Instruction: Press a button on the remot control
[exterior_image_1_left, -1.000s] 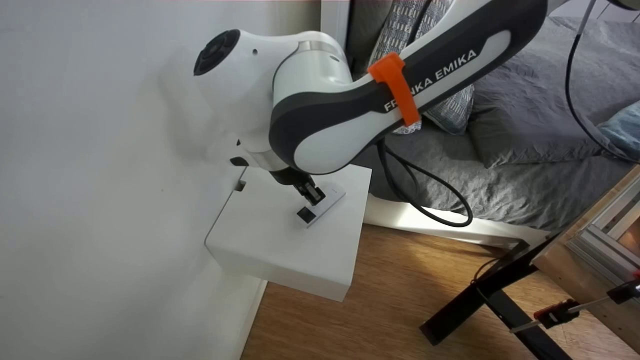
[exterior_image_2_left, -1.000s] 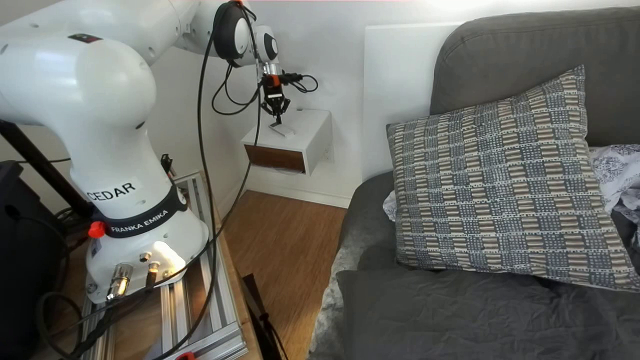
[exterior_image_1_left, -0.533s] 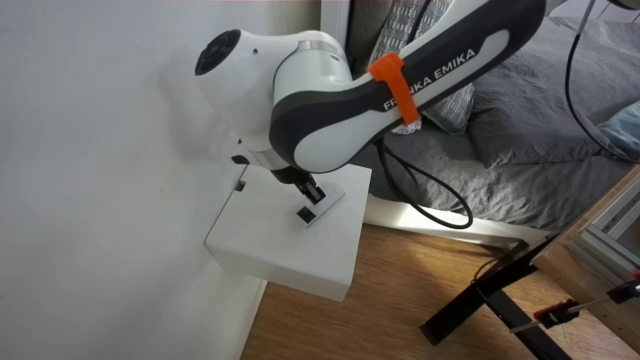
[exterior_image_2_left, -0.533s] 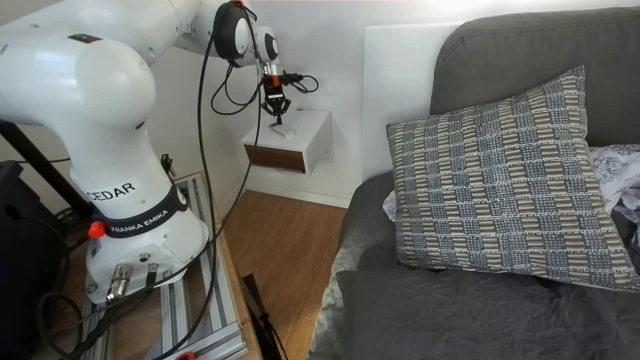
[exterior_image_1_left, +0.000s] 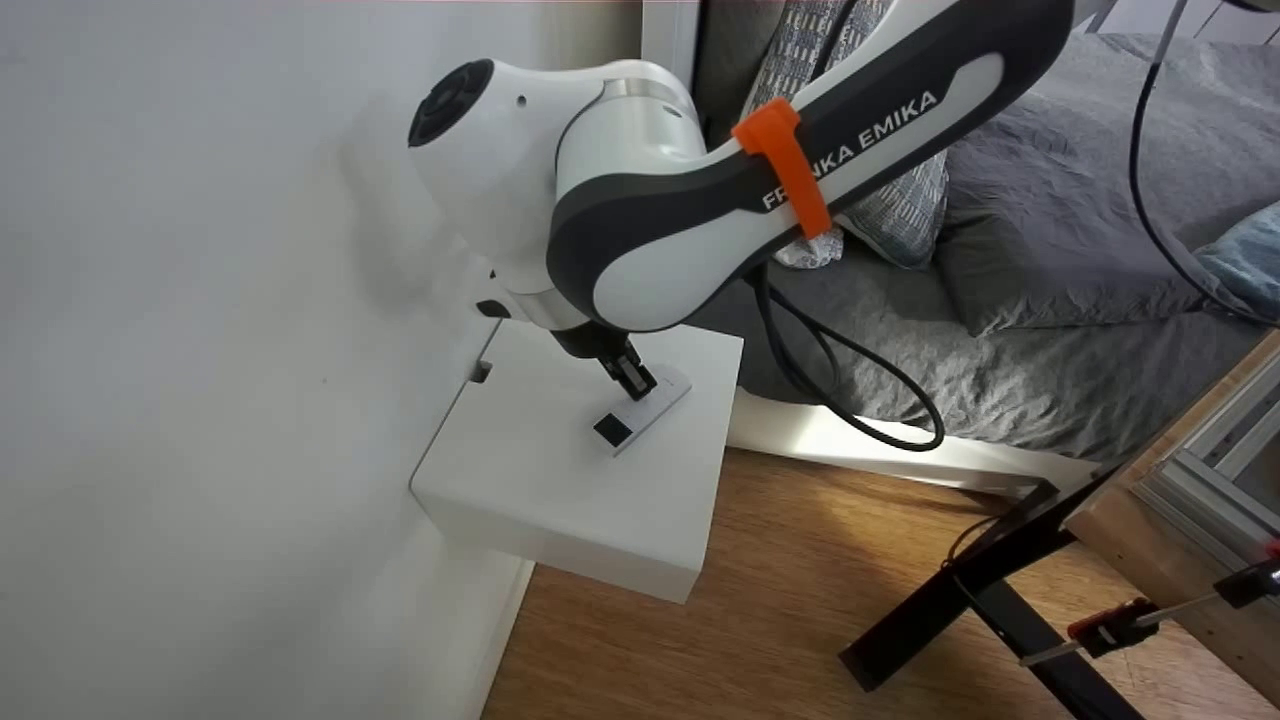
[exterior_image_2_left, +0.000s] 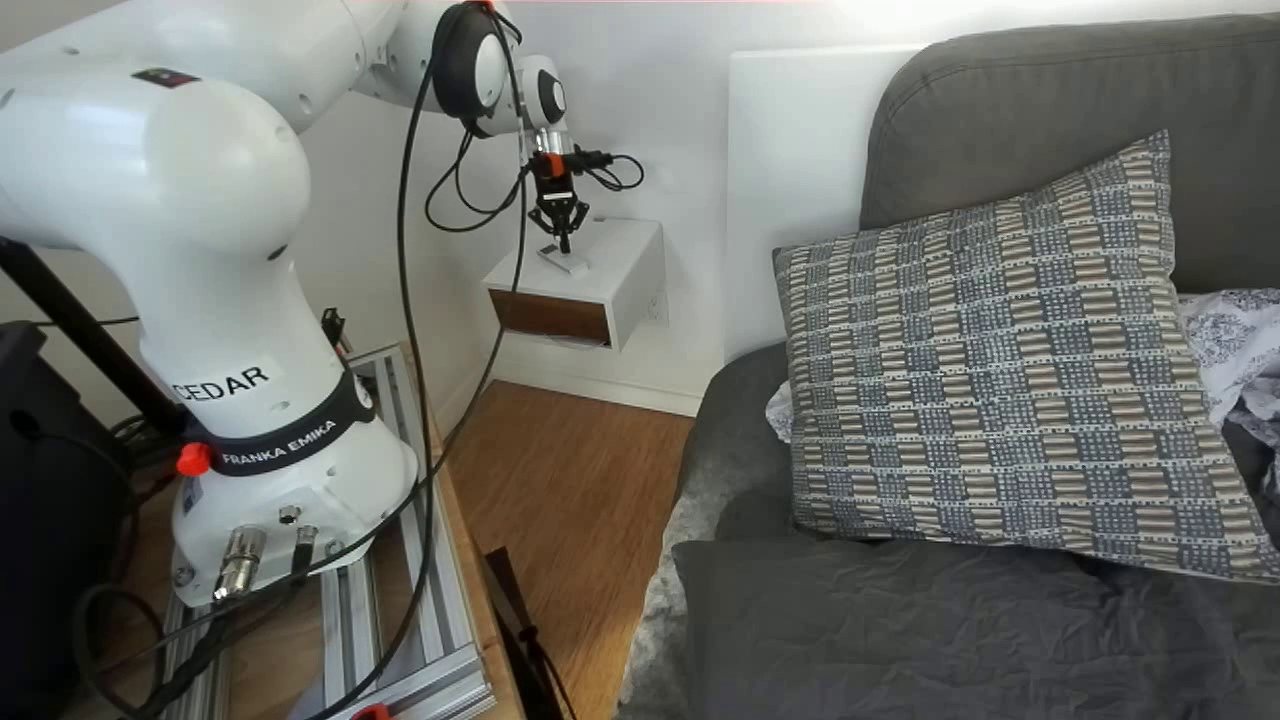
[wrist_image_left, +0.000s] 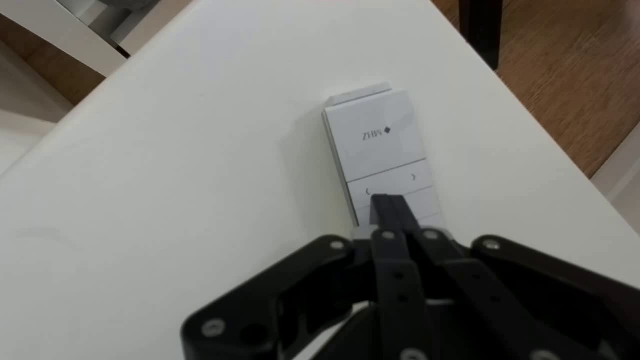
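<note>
The slim white remote control (wrist_image_left: 384, 150) lies face-up on a cabinet (exterior_image_1_left: 540, 480).

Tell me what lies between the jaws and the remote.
Nothing that shows: in the wrist view the shut jaws directly overlap the remote. Whether they touch it, I can't tell.

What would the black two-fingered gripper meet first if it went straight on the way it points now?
Most likely the button area of the long white remote control lying under the closed fingers; whether they touch it is unclear.
</note>
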